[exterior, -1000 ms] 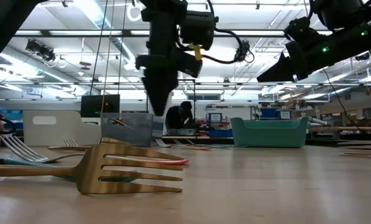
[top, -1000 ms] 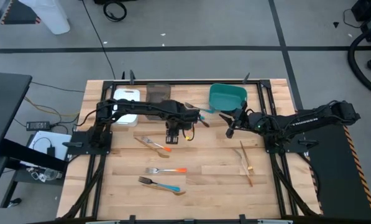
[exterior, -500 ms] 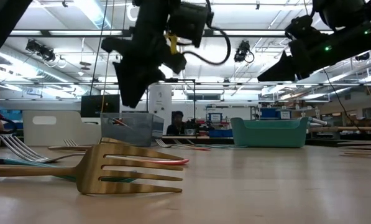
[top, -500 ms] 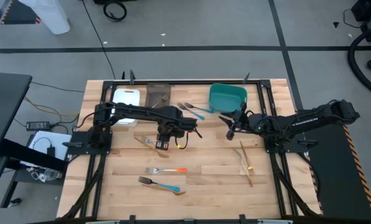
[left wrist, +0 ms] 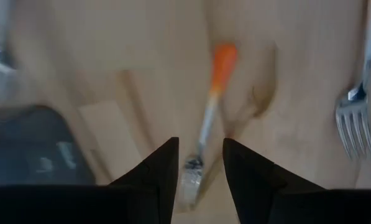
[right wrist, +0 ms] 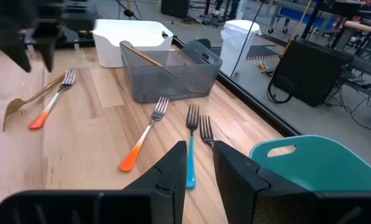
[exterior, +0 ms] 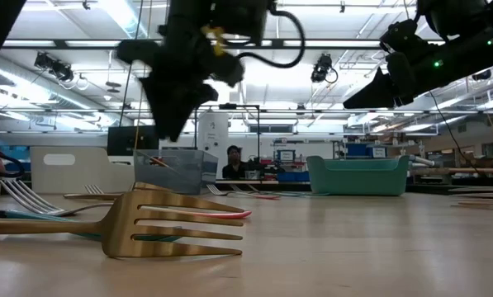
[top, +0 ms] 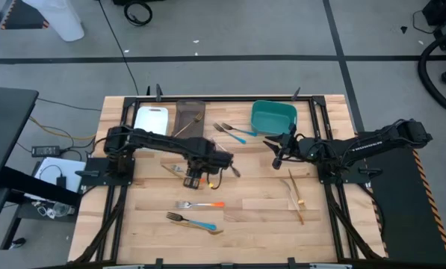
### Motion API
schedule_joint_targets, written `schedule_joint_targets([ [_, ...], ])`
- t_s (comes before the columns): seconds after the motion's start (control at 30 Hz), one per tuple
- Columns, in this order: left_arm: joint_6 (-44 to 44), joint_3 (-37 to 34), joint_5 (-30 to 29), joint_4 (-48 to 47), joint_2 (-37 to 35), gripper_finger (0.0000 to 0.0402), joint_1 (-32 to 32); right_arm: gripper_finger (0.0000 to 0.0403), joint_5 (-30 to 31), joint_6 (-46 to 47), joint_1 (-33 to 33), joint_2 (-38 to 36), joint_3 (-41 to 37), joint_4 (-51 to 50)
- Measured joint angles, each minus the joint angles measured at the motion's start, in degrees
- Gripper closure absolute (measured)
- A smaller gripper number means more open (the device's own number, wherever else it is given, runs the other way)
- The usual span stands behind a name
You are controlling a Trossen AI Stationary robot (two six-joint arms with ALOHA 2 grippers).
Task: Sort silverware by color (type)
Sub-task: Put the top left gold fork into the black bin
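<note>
Left claw [left wrist: 199, 165] hung empty, prongs apart, above the orange-handled fork [left wrist: 209, 118] on the desk [top: 267, 202] (beside a gold metal spoon [left wrist: 260, 93]). Seemingly about to pick; needed lowering and closing. Right claw [right wrist: 194, 165] parted, waiting near teal bin [right wrist: 309, 165].

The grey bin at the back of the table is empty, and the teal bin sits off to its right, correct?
Not quite. The grey bin is not empty: the right wrist view shows a gold metal utensil leaning inside it. The teal bin does sit to its right in the high view.
</note>
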Motion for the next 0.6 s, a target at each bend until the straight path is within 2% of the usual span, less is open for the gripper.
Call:
schedule_joint_targets([
  [0.33,-5.2,-17.4,-1.5,14.3,-11.7,0.0267,-2.4,0.0312,0.0,0.0,0.0,0.0,0.0,0.6],
  [0.6,-9.5,-26.0,1.3,20.5,-13.9,0.0267,-3.6,0.0312,0.0,0.7,0.0,0.0,0.0,0.1],
])
